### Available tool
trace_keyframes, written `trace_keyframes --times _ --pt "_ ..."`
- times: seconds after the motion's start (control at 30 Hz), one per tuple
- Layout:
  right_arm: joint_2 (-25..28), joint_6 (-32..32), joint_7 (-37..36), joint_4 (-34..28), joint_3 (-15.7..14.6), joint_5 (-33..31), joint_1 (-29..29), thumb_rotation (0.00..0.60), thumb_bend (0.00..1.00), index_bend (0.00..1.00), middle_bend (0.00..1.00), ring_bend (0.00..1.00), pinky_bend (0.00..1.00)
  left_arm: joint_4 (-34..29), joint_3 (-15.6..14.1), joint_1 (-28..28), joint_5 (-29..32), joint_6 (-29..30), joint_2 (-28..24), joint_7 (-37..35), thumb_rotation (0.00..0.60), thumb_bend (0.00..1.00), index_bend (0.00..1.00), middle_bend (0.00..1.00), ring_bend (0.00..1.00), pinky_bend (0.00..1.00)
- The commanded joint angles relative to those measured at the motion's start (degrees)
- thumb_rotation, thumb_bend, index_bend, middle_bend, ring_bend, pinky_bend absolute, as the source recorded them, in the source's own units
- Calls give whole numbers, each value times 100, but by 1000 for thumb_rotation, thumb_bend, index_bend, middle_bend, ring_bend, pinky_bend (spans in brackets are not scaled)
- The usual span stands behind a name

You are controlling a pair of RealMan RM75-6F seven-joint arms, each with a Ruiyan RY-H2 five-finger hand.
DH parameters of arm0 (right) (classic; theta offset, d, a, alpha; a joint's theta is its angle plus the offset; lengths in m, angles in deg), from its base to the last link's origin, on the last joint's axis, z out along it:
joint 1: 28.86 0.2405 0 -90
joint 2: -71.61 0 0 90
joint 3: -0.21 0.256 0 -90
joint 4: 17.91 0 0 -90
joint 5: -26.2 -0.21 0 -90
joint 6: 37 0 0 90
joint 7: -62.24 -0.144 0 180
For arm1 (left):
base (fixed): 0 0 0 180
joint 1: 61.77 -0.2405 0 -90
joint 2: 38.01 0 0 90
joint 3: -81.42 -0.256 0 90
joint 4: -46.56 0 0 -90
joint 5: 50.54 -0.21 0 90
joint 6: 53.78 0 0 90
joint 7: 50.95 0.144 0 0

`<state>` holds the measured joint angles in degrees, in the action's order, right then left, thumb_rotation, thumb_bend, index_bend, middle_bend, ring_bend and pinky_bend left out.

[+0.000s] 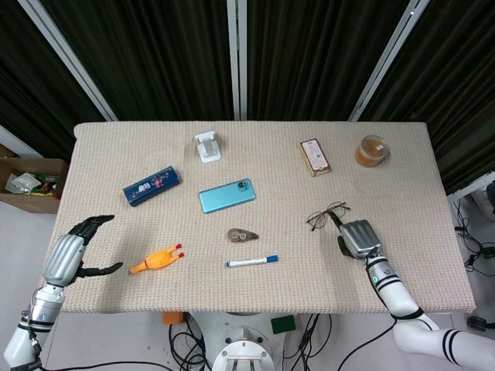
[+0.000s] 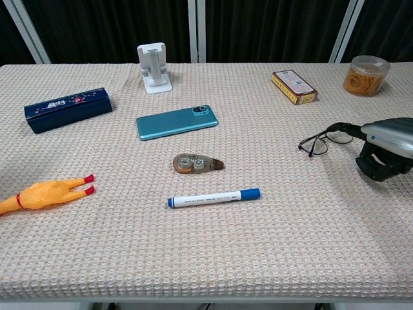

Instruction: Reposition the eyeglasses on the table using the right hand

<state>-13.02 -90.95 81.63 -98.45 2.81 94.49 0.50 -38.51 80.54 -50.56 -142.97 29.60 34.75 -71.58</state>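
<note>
The dark-framed eyeglasses (image 1: pixel 326 215) lie on the woven table cover at the right, also seen in the chest view (image 2: pixel 321 142). My right hand (image 1: pixel 357 237) sits just in front of and to the right of them, low over the table; the chest view (image 2: pixel 386 150) shows it too. One dark finger (image 2: pixel 342 127) stretches to the frame's near end; I cannot tell if it touches. The other fingers curl loosely downward with nothing in them. My left hand (image 1: pixel 71 253) hovers off the table's front left edge with its fingers spread and holds nothing.
A blue marker (image 1: pixel 252 261), a tape dispenser (image 1: pixel 243 234) and a teal phone (image 1: pixel 227 195) lie mid-table. A rubber chicken (image 1: pixel 157 259) and a navy case (image 1: pixel 151 185) are at the left. A small box (image 1: pixel 315 157) and a jar (image 1: pixel 372 151) stand at the back right.
</note>
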Motion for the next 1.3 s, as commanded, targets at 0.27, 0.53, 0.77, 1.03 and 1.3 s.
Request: trace_keyframes --times 0.27,0.53,0.77,1.03,1.3 --pt "-90 73 4 115 -24 -44 12 600 719 0 827 765 640 19 -4 -16 2 17 2 -14 490 0 166 200 190 266" --pt "-15 -120 -102 -16 -4 118 -35 600 723 0 827 766 640 3 4 -12 0 17 -5 4 494 0 166 200 190 265" --pt "540 -1104 -264 -634 -163 699 -502 600 712 0 748 712 629 -91 11 -51 -50 135 -82 122 492 0 166 200 189 266" --pt "1267 -3036 -659 -819 -525 1331 -1744 600 565 0 31 2 175 -248 48 -328 107 469 -312 1005 491 0 167 200 189 265" --pt "1214 -4253 -1470 -99 -573 1403 -2778 406 223 0 0 0 0 -309 -63 -729 515 587 -471 2716 405 0 167 177 162 240"
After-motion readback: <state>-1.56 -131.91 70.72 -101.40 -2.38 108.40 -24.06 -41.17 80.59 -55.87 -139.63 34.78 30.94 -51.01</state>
